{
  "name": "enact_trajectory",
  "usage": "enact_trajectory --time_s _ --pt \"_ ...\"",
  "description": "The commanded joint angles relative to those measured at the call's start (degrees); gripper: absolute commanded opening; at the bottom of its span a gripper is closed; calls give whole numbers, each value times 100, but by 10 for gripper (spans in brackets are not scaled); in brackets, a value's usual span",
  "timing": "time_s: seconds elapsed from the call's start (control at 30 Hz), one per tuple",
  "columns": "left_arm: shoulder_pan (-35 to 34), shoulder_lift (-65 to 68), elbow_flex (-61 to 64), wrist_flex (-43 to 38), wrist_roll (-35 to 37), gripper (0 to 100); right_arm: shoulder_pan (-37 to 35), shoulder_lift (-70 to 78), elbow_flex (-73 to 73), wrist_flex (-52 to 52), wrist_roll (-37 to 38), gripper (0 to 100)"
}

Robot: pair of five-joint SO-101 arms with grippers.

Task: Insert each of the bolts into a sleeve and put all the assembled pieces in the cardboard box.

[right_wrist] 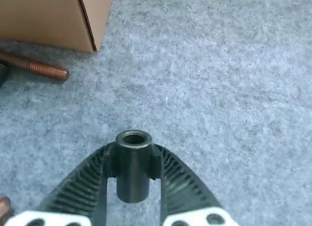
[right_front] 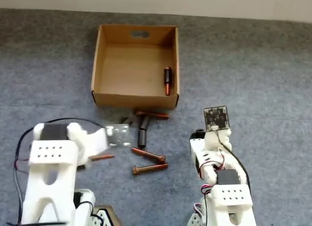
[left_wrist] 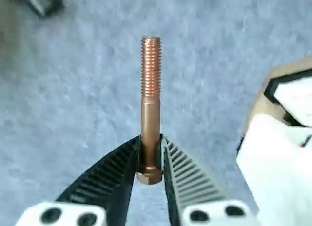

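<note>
Left gripper (left_wrist: pixel 150 141): clamped narrow on a copper bolt (left_wrist: pixel 151 89), gripped just above the hex head. The threaded end points straight away from the gripper, over bare grey counter (left_wrist: pixel 73 99). In the high view we see this bolt sticking out from the left arm, near the low left of the scattered parts.

Right gripper (right_wrist: pixel 132 155): closed on a black sleeve (right_wrist: pixel 132 179), held upright between the ribbed fingers with its open bore facing the wrist camera. It sits above the counter, off the near right corner of the cardboard box (right_front: pixel 100 65).

Inside the box: one assembled piece (right_front: pixel 167 81), a bolt in a sleeve, lying along the right wall.

On the counter just in front of the box: a second bolt (right_front: pixel 152 114), lying roughly parallel to the front wall. Just beside it, toward the arms, are loose sleeves (right_front: pixel 143 131); we cannot tell their exact count. Nearer the arms lie a third bolt (right_front: pixel 148 155) and a fourth bolt (right_front: pixel 149 169), close together. We cannot tell whether they touch.
</note>
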Motion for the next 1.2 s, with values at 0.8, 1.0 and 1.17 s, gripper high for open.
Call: enact_trajectory --time_s 0.8,1.0,1.17 --pt "-31 -163 1437 -2453 -598 230 40 -101 -66 22 -44 5" --pt "-154 -180 1182 -2681 -246 231 40 -101 -57 22 -44 5" --pt "-136 -180 198 -2154 1591 231 40 -101 -57 22 -44 5"
